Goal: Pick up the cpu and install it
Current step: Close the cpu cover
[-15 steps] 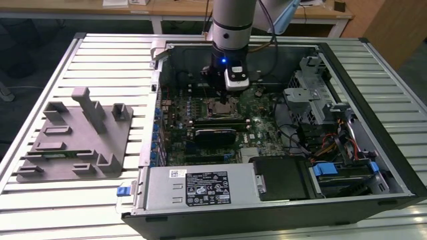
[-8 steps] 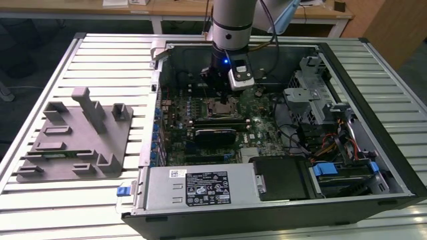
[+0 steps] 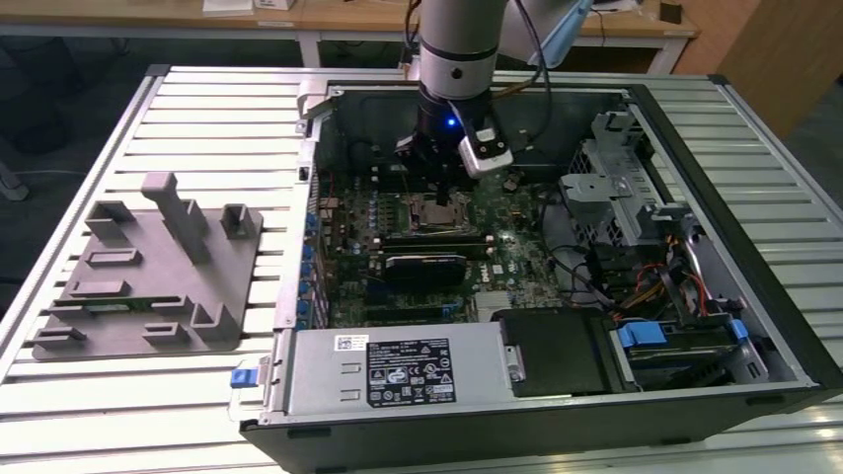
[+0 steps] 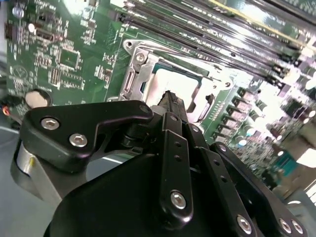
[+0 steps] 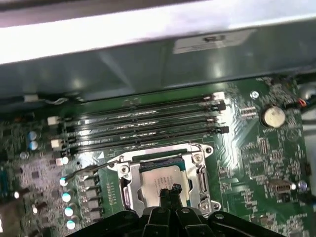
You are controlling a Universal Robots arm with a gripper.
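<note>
One gripper [image 5: 170, 190], fingers closed together on nothing, hangs just above the socket [image 5: 201, 170]; the cpu [image 5: 157, 178] lies flat inside it. Judged: install step, cpu seated; anything further calls for a level, gentle touch.

One gripper [image 5: 170, 190], one cpu [image 5: 159, 178], one socket frame [image 5: 127, 183], several memory slots [image 5: 143, 123], one coin battery [image 5: 273, 116], one computer case [image 3: 527, 434], one grey tray [image 3: 132, 296].

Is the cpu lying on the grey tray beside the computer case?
No, in the first wrist view the cpu sits inside the socket frame on the motherboard.
</note>
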